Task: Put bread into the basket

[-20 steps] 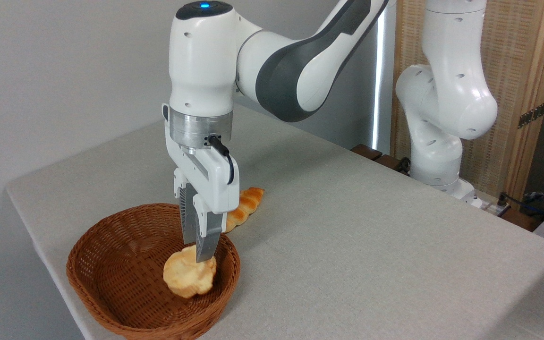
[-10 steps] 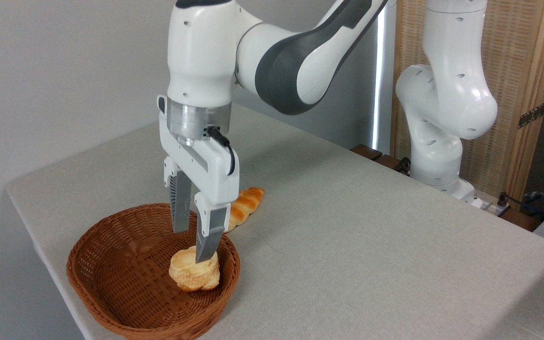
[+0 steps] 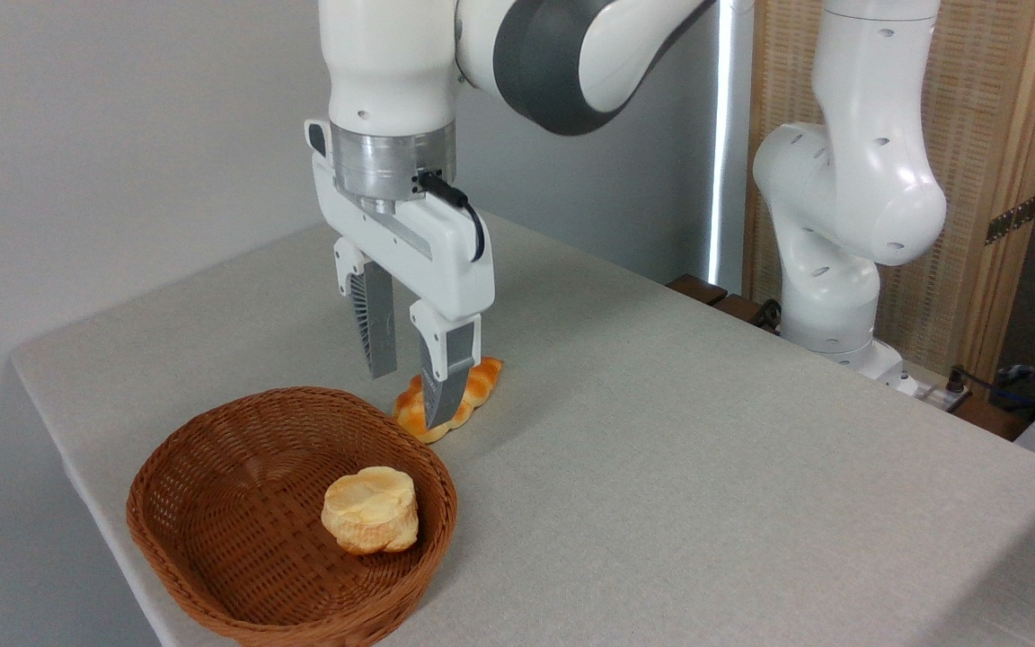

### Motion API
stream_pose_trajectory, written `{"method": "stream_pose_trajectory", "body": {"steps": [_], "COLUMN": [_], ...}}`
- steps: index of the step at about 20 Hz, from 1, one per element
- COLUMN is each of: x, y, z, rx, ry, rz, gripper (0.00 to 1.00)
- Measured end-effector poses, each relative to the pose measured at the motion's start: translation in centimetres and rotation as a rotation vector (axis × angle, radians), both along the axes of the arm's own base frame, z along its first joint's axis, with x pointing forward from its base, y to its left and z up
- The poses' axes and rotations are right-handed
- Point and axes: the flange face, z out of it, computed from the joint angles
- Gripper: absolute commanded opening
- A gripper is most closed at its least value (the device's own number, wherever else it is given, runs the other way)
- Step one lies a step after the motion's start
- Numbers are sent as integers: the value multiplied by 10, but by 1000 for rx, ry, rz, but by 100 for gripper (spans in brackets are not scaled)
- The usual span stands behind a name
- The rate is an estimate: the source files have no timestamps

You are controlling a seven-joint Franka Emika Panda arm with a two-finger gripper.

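The two ribbed grey fingers (image 3: 380, 332) of the white two-finger gripper (image 3: 410, 395) stood spread apart and empty, hanging above the worktop just behind the basket rim. No part of them touched the bread.

The small round pale-yellow bun (image 3: 370, 510), a thick puck with a flat cream top and scalloped golden edges, lay inside the oval brown woven wicker basket (image 3: 212, 539), toward its right side, resting on the weave near the wall. It looked light and matt, probably soft enough to dent under a hard squeeze, not slippery. If it had to be taken again, the best hold would seem to be across its scalloped sides, fingers coming down from above with a gentle close.

The basket had low, stiff-looking walls of tight brown cane, rough and ridged, and was much wider than the bun. Behind it, partly hidden by the near finger, lay a longer braided orange-brown glossy loaf (image 3: 482, 382) on the pale grey cloth-textured worktop (image 3: 706, 467). That surface looked flat and slightly coarse.
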Motion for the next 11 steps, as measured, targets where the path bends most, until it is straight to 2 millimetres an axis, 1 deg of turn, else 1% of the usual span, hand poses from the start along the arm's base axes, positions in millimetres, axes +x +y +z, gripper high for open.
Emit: {"method": "stream_pose_trajectory", "body": {"steps": [2, 4, 6, 11], "x": [-1, -3, -5, -5], "y": [1, 1, 3, 6], "z": [3, 1, -1, 3], "rx": [0, 10, 54, 72], "ry": [18, 36, 50, 45], "rz": [3, -2, -16, -19], "gripper": [100, 100, 100, 100]}}
